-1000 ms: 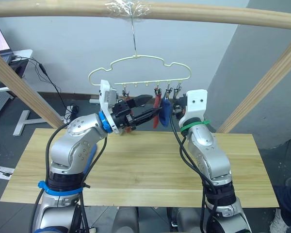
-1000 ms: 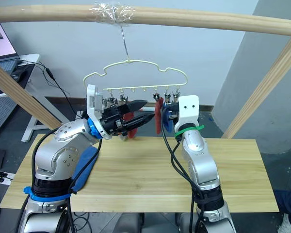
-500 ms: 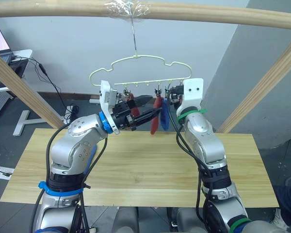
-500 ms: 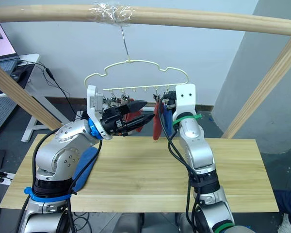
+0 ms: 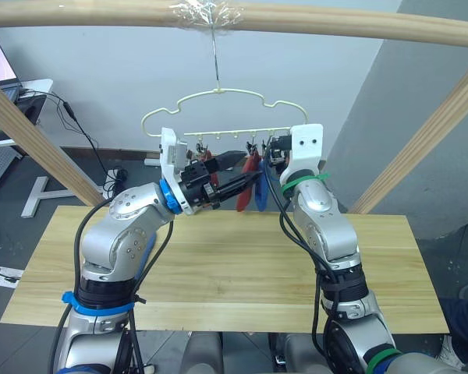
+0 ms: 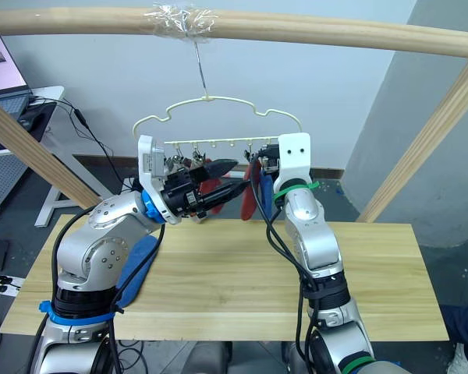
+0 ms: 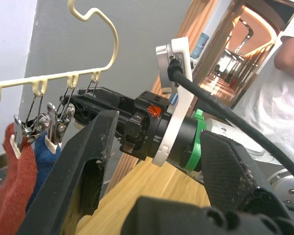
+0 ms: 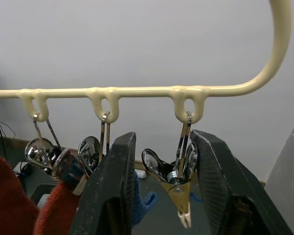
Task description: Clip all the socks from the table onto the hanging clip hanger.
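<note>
Three socks clipped, the last clip bracketed
The right end effector (image 8: 159, 196) is held released astride the empty clip (image 8: 179, 183), ready to squeeze it open.

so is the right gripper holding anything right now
The right gripper holds nothing firmly; its open fingers straddle the end clip of the clip hanger, either side of the clip's handles.

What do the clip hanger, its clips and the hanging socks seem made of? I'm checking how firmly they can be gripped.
Clip hanger: smooth pale-yellow coating, probably over wire.
Clips: shiny bare metal, mirror-like pads.
Red socks and blue sock: soft knitted fabric, fuzzy weave.
</note>
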You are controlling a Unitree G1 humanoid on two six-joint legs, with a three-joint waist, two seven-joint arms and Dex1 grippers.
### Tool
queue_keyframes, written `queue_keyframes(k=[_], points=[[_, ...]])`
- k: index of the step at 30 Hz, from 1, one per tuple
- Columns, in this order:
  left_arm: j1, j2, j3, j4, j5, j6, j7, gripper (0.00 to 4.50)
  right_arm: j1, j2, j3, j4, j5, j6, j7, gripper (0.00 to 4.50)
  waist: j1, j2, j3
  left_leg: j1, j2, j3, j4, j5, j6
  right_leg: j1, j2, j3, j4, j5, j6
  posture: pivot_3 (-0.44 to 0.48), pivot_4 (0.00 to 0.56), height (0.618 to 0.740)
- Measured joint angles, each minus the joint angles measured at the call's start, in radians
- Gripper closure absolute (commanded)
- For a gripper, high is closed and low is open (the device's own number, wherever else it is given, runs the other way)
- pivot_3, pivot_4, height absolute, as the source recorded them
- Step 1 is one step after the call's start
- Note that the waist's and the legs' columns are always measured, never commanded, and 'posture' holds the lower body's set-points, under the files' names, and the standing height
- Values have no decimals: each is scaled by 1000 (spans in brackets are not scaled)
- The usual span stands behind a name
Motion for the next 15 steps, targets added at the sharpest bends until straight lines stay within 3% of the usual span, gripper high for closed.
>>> queue_keyframes(k=[7,15], points=[[0,0,0,0,-2,0,17,1479,-3,-8,-29,14,8,-26,4,4469,1,0,0,0,0,0,0,0,0,0,0,0,0,0,0,214,206,740],[34,0,0,2,12,-5,44,1479,14,-78,-42,-61,47,30,85,4469,1,0,0,0,0,0,0,0,0,0,0,0,0,0,0,189,214,740]])
